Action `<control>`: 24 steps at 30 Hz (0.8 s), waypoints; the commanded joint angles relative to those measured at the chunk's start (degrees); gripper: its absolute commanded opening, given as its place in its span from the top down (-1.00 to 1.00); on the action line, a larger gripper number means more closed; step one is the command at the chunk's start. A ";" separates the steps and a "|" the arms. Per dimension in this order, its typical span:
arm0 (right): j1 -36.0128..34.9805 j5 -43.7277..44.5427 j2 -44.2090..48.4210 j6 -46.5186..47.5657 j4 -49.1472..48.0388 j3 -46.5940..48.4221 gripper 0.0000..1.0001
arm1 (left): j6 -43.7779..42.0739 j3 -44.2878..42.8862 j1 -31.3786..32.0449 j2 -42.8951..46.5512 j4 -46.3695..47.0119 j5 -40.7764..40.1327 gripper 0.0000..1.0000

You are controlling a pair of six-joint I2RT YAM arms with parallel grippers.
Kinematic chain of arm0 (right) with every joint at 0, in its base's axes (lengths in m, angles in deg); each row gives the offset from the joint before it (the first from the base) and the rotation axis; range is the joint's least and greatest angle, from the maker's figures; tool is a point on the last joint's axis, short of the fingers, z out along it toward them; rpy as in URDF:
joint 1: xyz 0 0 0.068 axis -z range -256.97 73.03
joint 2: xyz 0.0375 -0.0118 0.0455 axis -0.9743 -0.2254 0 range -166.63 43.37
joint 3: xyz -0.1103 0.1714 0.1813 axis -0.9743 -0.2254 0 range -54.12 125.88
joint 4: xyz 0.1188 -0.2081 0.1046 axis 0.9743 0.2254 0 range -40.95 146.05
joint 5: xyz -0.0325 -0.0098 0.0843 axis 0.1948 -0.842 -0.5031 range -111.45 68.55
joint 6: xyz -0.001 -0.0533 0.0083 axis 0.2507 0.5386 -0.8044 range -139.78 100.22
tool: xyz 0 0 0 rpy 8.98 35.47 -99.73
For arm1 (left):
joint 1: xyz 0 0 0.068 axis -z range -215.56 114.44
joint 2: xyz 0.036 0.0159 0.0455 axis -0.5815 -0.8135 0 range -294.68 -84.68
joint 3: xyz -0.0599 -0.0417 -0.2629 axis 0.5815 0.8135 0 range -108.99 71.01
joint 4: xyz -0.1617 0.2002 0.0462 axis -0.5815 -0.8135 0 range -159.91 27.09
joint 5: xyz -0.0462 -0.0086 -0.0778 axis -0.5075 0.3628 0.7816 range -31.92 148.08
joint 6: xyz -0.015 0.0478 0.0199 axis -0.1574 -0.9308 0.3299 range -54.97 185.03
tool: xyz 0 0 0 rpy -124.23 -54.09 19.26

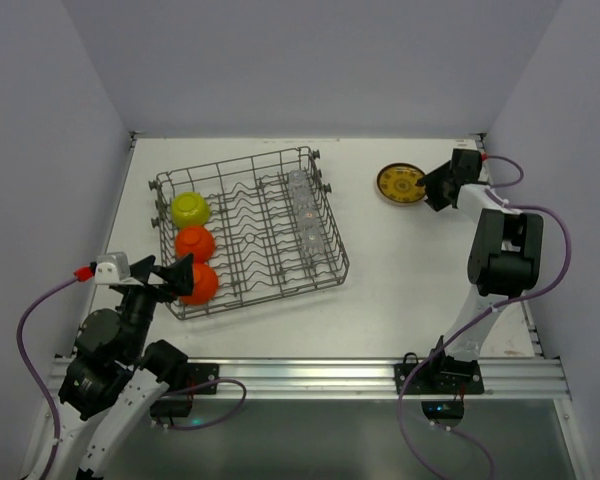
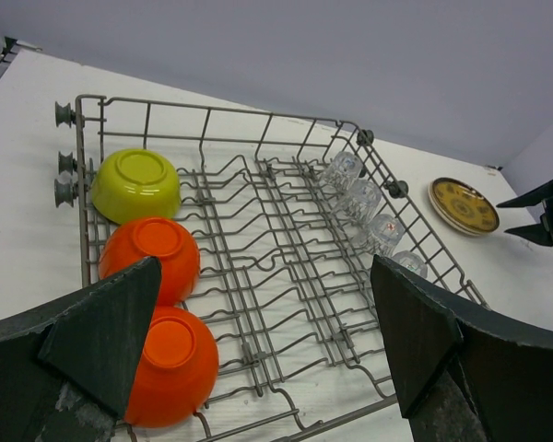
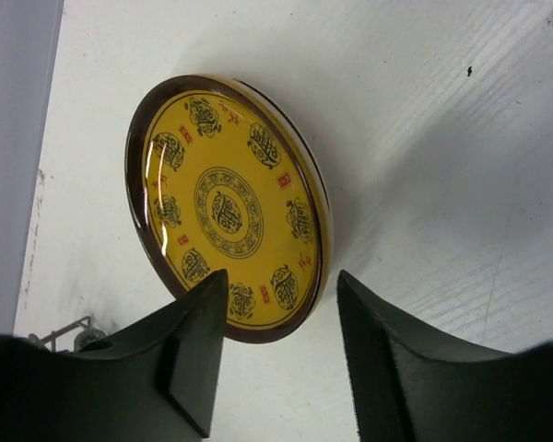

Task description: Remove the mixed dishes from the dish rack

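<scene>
The grey wire dish rack [image 1: 242, 230] stands left of the table's centre. Along its left side sit a lime-yellow bowl [image 1: 190, 208] and two orange bowls [image 1: 194, 242] [image 1: 198, 283], all upside down. Clear glass cups [image 1: 305, 212] stand in a row on its right side. The brown-gold patterned plate [image 1: 400, 184] lies on the table at the far right. My right gripper [image 3: 281, 313] is open, its fingers straddling the plate's [image 3: 226, 207] near rim without closing on it. My left gripper [image 2: 264, 276] is open and empty above the rack's near left corner, by the nearest orange bowl [image 2: 170, 364]. No cream plates are in view.
The rack's middle rows of wavy dividers [image 2: 286, 267] hold nothing. Walls close the table on the left, back and right. The right arm [image 1: 500, 250] stretches along the right edge. A metal rail [image 1: 310, 372] runs along the near edge.
</scene>
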 commanded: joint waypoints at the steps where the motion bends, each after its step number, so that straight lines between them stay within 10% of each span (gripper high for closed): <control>1: -0.25 1.49 3.69 1.35 -0.36 0.43 -0.15 | -1.21 0.20 0.20 -0.24 2.11 -0.05 -1.00; 10: -5.24 6.05 14.57 7.41 1.05 -3.52 -0.97 | -0.95 0.12 0.11 -3.30 2.11 -1.02 -1.00; 24: -22.75 -2.64 43.77 19.11 1.48 -16.62 -0.98 | 26.74 -12.27 0.20 -29.85 -20.30 -23.00 -1.00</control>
